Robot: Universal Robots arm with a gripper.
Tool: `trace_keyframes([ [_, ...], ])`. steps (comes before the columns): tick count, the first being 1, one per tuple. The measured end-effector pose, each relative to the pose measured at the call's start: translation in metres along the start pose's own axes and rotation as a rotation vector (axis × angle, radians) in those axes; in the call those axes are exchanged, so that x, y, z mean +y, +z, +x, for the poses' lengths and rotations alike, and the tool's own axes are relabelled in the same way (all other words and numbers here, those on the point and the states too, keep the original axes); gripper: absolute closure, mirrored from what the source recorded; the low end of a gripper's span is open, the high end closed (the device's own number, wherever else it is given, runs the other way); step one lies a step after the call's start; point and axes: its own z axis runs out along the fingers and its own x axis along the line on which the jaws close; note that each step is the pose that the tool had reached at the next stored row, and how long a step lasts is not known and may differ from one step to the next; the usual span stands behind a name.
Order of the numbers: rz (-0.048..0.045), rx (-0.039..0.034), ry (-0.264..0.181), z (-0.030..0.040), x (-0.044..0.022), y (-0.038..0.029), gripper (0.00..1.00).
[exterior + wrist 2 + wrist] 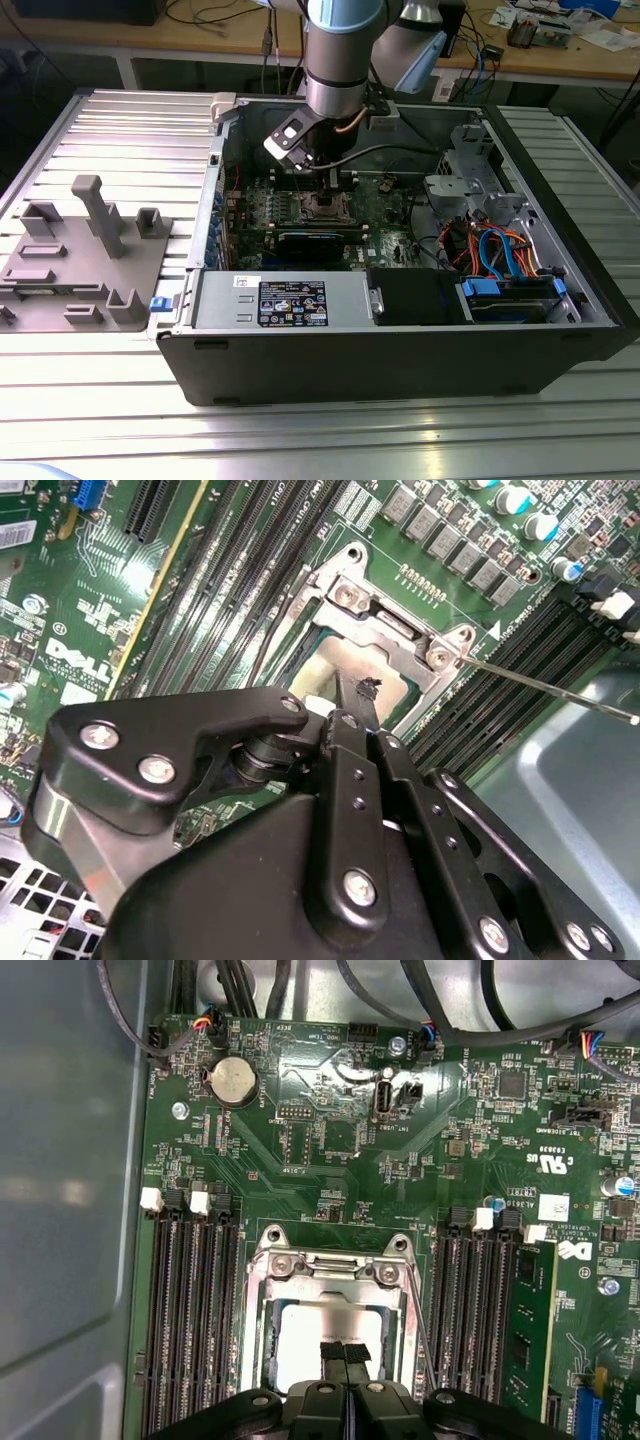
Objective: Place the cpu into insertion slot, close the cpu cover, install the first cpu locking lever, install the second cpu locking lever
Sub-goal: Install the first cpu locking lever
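Inside the open computer case, the insertion slot [325, 207] sits mid-board on the green motherboard. In both wrist views the cpu [305, 1335] [335, 665] lies in the slot, its dull silver top showing through the window of the cpu cover [330, 1282] [385, 620], which lies flat over it. My gripper [345, 1352] [358, 695] [330, 178] is shut, its two black fingertips pressed together right above the cpu's top. A thin wire locking lever [560, 692] [422, 1320] runs along one side of the socket and juts out over the memory slots.
Black memory slots [190, 1320] flank the socket on both sides. A long black card [310, 240], the power supply [285, 300], and orange and blue cables [500, 250] fill the case. A grey fixture plate [85, 255] lies outside the case on the exterior view's left.
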Motion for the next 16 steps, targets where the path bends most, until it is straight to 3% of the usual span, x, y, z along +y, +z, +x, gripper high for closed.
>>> trace_keyframes([
  [7, -0.0001, -0.0002, 0.0, 0.0001, 0.0001, -0.0087, 0.89],
  [16, -0.0001, -0.0013, 0.02, 0.0002, 0.0001, -0.0131, 0.89],
])
